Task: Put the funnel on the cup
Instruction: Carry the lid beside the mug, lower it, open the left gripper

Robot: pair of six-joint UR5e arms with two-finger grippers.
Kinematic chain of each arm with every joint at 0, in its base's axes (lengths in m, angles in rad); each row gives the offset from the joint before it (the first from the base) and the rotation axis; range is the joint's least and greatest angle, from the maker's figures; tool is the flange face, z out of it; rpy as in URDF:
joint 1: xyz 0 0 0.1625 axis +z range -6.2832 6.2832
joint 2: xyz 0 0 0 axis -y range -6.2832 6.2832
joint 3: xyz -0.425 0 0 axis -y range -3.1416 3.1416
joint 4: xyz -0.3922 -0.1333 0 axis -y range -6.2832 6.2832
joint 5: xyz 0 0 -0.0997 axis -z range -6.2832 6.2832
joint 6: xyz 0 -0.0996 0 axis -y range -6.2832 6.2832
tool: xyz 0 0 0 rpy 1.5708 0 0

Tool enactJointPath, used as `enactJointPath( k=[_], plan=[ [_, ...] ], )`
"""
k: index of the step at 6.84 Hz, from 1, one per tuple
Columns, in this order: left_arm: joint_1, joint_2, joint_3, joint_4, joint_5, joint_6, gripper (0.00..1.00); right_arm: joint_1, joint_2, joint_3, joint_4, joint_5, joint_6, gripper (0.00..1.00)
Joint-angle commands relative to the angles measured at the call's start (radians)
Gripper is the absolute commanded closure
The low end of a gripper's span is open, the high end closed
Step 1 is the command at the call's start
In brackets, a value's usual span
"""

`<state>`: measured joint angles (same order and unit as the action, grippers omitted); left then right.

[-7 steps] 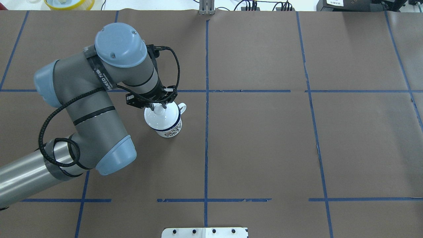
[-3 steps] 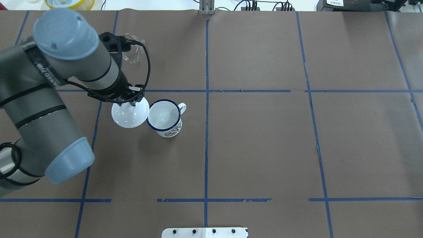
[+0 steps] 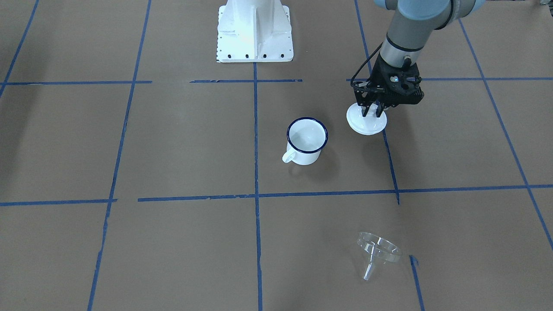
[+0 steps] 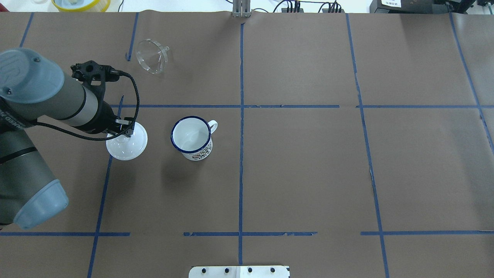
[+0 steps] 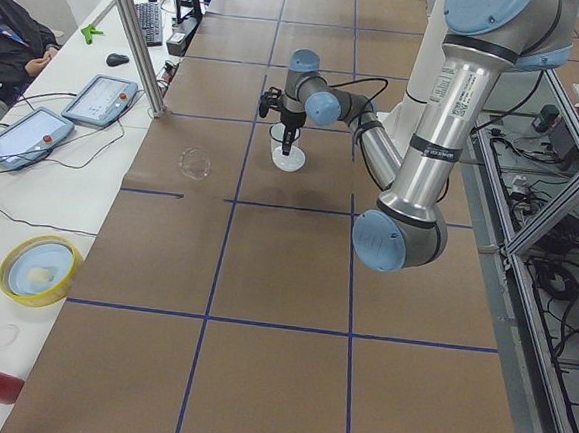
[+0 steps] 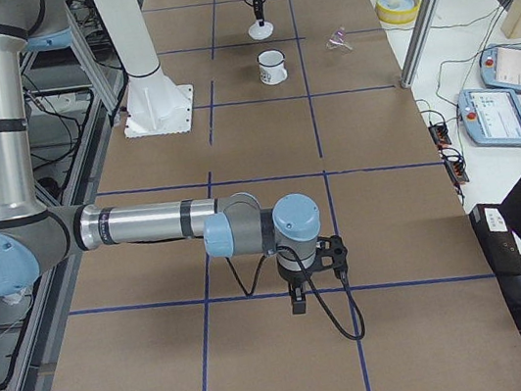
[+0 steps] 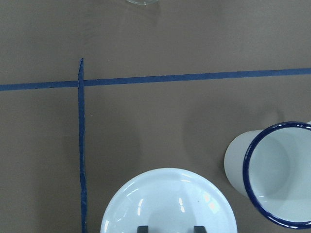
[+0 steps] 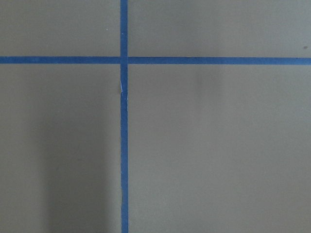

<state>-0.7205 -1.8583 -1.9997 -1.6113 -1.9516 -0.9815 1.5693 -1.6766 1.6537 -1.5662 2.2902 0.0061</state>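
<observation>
The white enamel cup [image 4: 192,135] with a dark blue rim stands upright and uncovered left of the table's middle; it also shows in the front view [image 3: 307,138] and the left wrist view [image 7: 279,174]. The clear funnel [image 4: 151,56] lies on its side at the back left, apart from the cup, near the front edge in the front view [image 3: 376,252]. My left gripper [image 4: 122,132] is shut on the knob of a round white lid [image 4: 129,146], held well above the table to the left of the cup. My right gripper [image 6: 299,303] hangs far off over bare table; I cannot tell its state.
A yellow-rimmed container [image 4: 81,4] sits beyond the table's back left edge. The robot's white base plate [image 4: 239,271] is at the near edge. Blue tape lines cross the brown table cover. Tablets [image 5: 103,100] lie on the side bench.
My left gripper lifted the lid off the cup and carried it to the left. The cup now stands open, and the arm no longer hides the funnel.
</observation>
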Motion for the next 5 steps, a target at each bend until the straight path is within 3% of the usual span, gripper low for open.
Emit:
enactJointPath(
  k=[1, 4, 5],
  plan=[
    [0.009, 0.022, 0.157, -0.184, -0.001, 0.003, 1.00, 0.000, 0.000, 0.000, 0.000, 0.000, 0.000, 0.00],
    [0.052, 0.019, 0.202, -0.190, -0.001, 0.004, 1.00, 0.000, 0.000, 0.000, 0.000, 0.000, 0.000, 0.00],
    [0.053, 0.016, 0.202, -0.190, -0.001, 0.006, 0.78, 0.000, 0.000, 0.000, 0.000, 0.000, 0.000, 0.00]
  ],
)
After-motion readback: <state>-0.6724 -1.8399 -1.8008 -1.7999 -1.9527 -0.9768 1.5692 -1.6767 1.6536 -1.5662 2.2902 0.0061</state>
